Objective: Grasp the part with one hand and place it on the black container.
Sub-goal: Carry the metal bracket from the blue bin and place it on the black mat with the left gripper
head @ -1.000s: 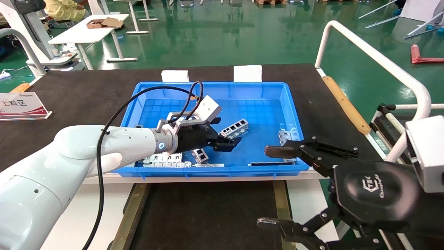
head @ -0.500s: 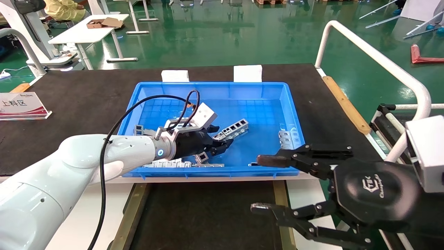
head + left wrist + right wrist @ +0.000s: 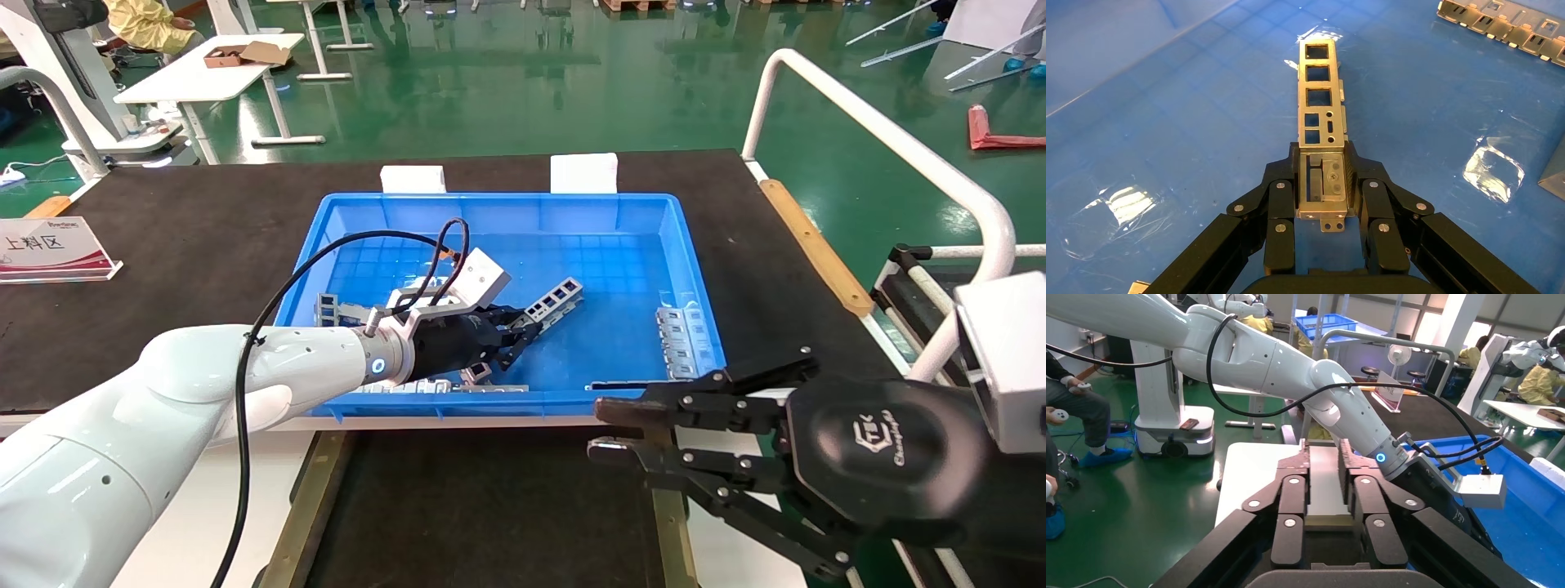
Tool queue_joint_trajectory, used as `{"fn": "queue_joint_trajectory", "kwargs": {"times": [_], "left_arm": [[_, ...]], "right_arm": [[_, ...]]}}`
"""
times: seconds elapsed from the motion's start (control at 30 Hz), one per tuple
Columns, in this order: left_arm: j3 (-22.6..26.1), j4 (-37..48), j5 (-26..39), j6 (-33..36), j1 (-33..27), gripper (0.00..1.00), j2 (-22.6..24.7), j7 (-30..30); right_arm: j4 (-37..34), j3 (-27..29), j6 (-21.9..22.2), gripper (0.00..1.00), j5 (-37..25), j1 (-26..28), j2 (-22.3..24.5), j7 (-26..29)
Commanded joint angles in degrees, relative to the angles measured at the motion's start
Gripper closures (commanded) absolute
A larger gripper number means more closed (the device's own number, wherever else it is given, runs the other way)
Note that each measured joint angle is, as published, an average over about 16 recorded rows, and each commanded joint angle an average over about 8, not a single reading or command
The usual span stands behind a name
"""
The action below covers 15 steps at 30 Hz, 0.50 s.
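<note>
Two claws share the head view: the left claw (image 3: 513, 331) reaches into the blue crate (image 3: 695, 269) on the tabletop (image 3: 188, 220), pinching the near end of the part (image 3: 556, 297), while the right claw (image 3: 609, 430) hovers with fingers nearly together at the crate's front edge. From the left wrist, the part (image 3: 1321, 116) sits clamped between both fingers (image 3: 1281, 202), its windowed length stretching over the crate floor (image 3: 1168, 122). From the right wrist, the right claw (image 3: 1324, 454) shows a narrow gap holding nothing.

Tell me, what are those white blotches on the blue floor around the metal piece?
Left wrist view: ceiling lights mirrored on the glossy floor of the blue plastic crate, one patch beside the slim silver ladder-like bracket. Head view: the green workshop floor glares likewise.
</note>
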Motion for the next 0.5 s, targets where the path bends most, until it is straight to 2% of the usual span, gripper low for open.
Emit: {"fn": "queue_joint_trajectory", "kwargs": {"times": [0.03,0.5], "left_arm": [[0.30,-0.03,-0.62,-0.12,0.01,1.00,-0.02,0.18],[-1.72,2.02,-7.72,0.86,-4.08,1.00,-0.32,5.75]], "right_arm": [[0.00,0.00,0.00,1.00,0.00,0.00,0.00,0.00],[0.00,-0.01,0.00,1.00,0.01,0.00,0.00,0.00]]}}
